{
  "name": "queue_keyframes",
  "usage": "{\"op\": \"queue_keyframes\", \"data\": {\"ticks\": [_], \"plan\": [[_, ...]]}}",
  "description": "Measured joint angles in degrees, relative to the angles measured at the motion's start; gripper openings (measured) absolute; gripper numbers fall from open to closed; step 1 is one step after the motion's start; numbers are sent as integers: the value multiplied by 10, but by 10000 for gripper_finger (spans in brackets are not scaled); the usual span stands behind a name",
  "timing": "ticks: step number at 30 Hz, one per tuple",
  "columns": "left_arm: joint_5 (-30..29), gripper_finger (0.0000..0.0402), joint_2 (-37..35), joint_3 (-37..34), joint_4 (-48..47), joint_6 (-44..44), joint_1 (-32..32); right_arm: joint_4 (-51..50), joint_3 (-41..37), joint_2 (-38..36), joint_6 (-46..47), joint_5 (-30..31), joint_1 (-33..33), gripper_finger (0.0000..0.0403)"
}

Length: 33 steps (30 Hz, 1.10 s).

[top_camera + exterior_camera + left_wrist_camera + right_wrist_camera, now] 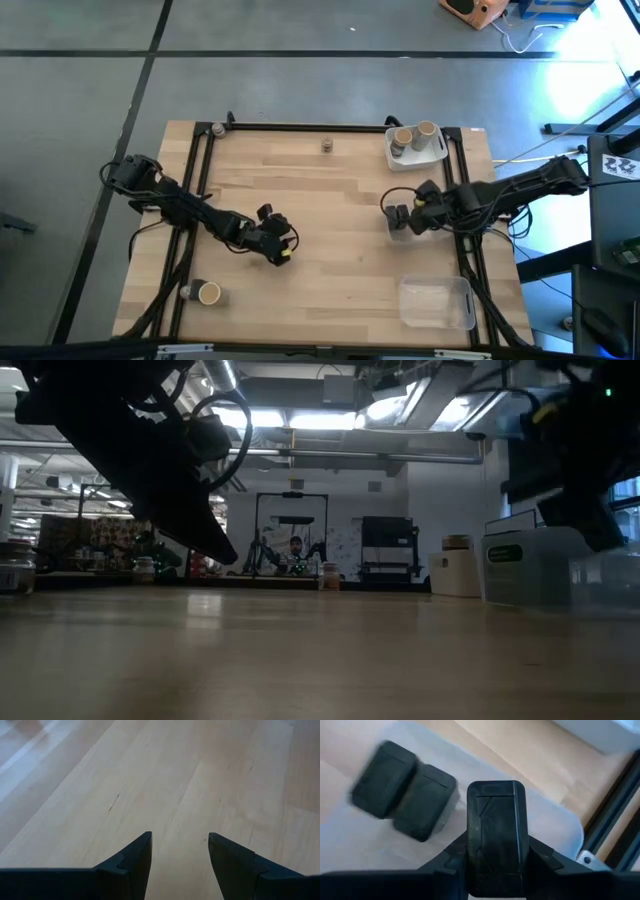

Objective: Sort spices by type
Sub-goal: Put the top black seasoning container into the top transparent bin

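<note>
1. Right wrist view alone: the right gripper [495, 851] pinches a dark grey blocky spice container [495, 832] above a clear plastic tray [350, 835] holding two matching blocks [405, 792], near the worktop's right edge.
2. The left gripper [180, 857], fingers spread and empty, hangs over bare light wooden worktop [165, 775] at mid-table.
3. High view: tan-topped round jars [415, 133] sit at the far right corner.

The left claw [283, 247] hangs over the bare middle of the counter [330, 215], its fingers apart with nothing between them. The right claw [397, 215] sits over a tray [360, 840] near the counter's right edge, closed on a blocky spice container [495, 832]; two more blocky containers [402, 792] lie side by side in that tray. At the far right corner, another tray [416, 152] holds round jars [413, 135]. One jar [209, 293] stands at the near left edge, a small container [327, 146] at the far edge, and a third tray [436, 301] lies at the near right corner.
</note>
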Motion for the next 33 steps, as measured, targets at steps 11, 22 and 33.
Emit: {"op": "queue_keyframes", "data": {"ticks": [11, 22, 33], "plan": [[0, 177, 0, 0, 0, -3, 1, 123, -98, 0, 19, -3, 0, 126], [0, 177, 0, 0, 3, -6, 12, 174, -127, 1, 17, 19, 0, 161], [0, 177, 0, 0, 11, -4, 12, 169, -117, 2, -14, -10, -1, 217]]}}
